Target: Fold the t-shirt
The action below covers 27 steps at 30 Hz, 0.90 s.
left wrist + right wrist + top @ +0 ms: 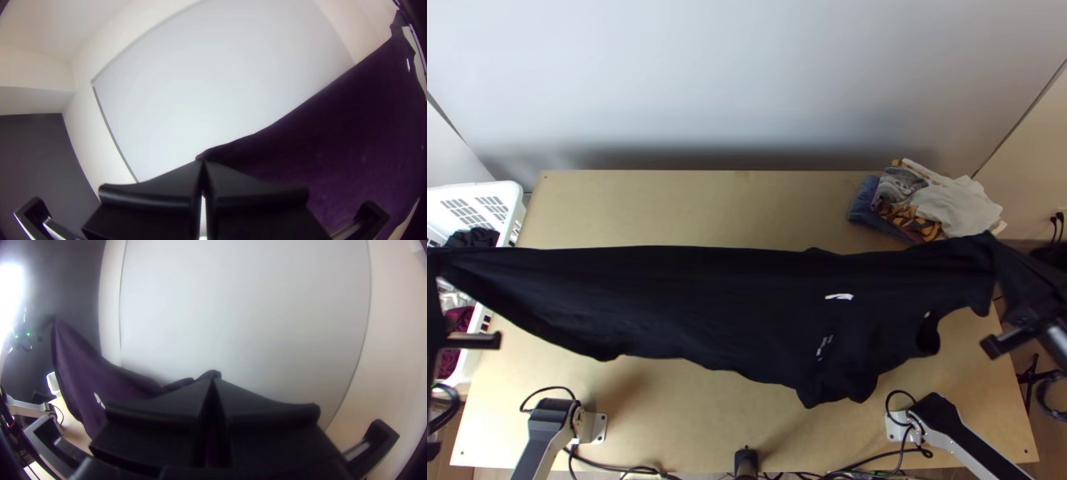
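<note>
Your left gripper (433, 272) and right gripper (1005, 260) are both closed, pinching opposite ends of the black cloth t-shirt (707, 300), stretched out above the light wooden worktop (691, 204).

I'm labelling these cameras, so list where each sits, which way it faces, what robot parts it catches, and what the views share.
Top view: high over the table's near edge, facing steeply down at the table; both arms' bases show.
Left wrist view: on the left wrist, facing the pale panel beyond the table; left gripper shows.
Right wrist view: on the right wrist, also facing that panel; right gripper shows.
Shared: all three show the t-shirt and panel.
</note>
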Each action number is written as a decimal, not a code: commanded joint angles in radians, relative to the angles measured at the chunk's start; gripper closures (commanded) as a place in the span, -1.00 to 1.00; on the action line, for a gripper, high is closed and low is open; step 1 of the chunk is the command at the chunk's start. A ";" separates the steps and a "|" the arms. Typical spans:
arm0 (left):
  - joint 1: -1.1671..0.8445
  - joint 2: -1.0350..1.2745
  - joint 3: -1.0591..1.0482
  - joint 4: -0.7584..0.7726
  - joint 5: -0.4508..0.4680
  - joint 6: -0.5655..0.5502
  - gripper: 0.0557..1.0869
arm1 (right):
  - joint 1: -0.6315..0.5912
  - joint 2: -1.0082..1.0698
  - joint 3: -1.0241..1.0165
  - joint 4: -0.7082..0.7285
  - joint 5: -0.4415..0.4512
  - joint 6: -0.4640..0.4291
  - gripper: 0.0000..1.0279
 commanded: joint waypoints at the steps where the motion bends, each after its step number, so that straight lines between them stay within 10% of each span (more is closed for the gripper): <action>1: -0.006 -0.030 -0.207 0.038 0.005 0.036 0.93 | -0.004 -0.020 -0.150 0.082 -0.005 0.012 0.95; 27: -0.023 0.435 -0.411 0.580 0.012 -0.089 0.94 | -0.076 0.431 -0.420 0.578 -0.064 0.004 0.95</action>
